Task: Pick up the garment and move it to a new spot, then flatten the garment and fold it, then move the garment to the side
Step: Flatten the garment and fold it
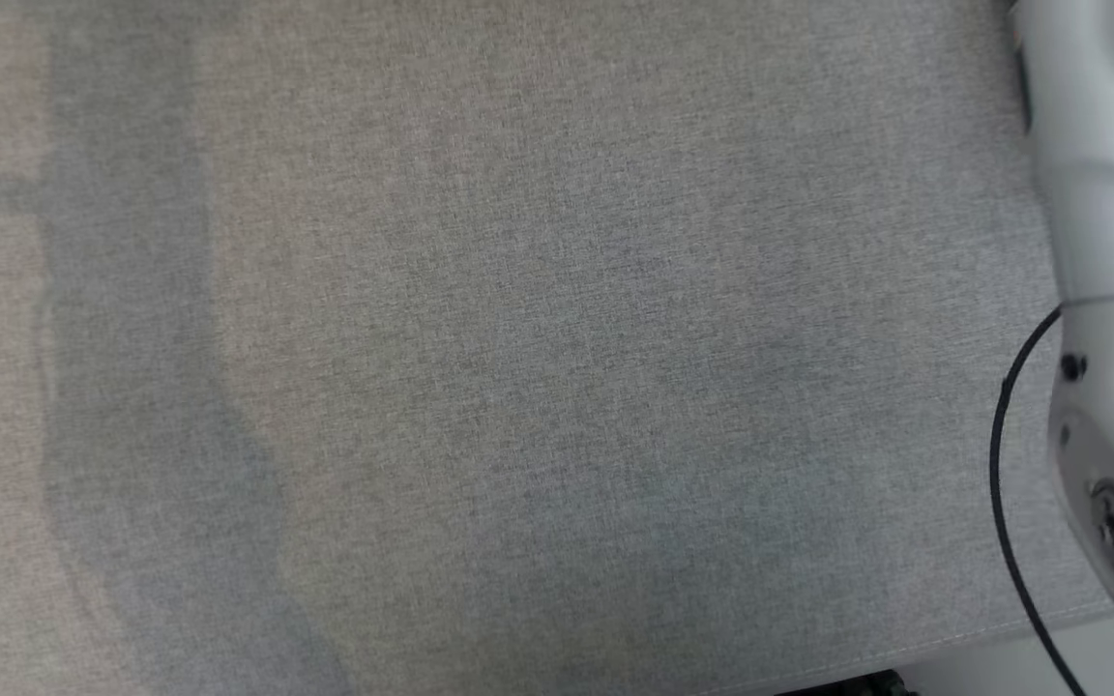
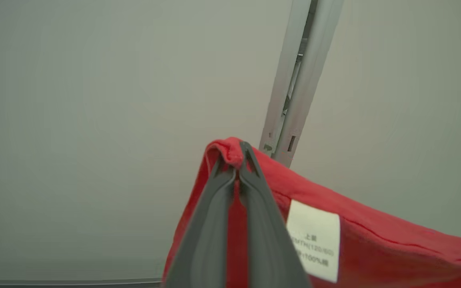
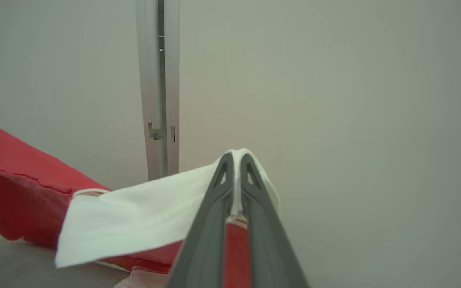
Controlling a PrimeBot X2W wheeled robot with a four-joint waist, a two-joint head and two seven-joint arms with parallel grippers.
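Observation:
The garment (image 2: 374, 244) is red cloth with a white part and a white care label (image 2: 314, 240). In the left wrist view my left gripper (image 2: 236, 160) is shut on a red folded edge of it, held up in the air before a pale wall. In the right wrist view my right gripper (image 3: 236, 160) is shut on the white part of the garment (image 3: 134, 216), with red cloth (image 3: 18, 188) sagging away to the left. In the head view a pale right forearm (image 1: 1108, 290) stands at the right edge, and the garment is out of that view.
A grey fabric surface (image 1: 518, 367) spreads across the head view, its near edge at the lower right. A black cable (image 1: 1002, 483) curves along the right arm. A grey vertical post (image 3: 158, 92) stands against the pale wall behind the garment.

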